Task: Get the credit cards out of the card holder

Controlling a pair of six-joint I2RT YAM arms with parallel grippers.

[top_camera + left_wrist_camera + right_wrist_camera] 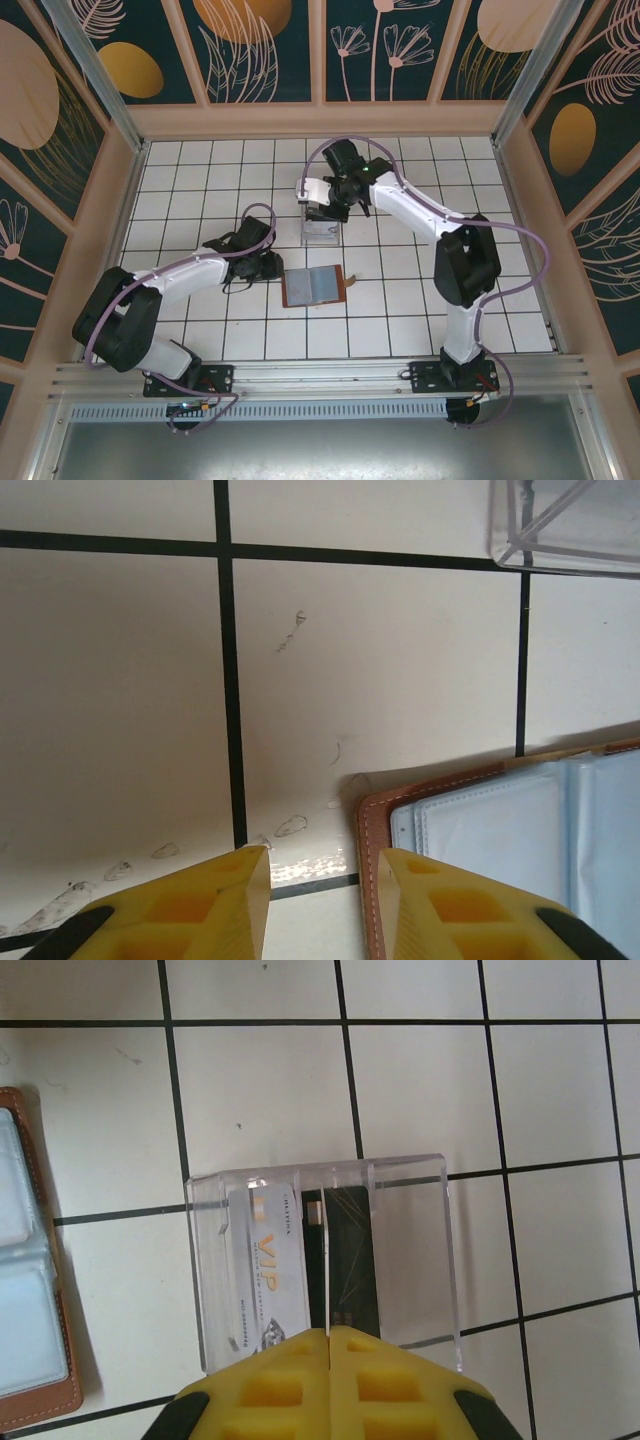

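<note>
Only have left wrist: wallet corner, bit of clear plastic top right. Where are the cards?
Observer: Two stand in the clear stand: a white VIP card and a dark card.
Operator: Right arm?
Observer: The right tool is shut, poised over that stand.
Operator: Wallet fully open?
Observer: Yes. The card holder lies spread open flat, just on the near side of the stand.

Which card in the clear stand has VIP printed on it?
The white card, on the left of the clear stand in the right wrist view, with gold VIP lettering; the dark card lies right of it.
</note>
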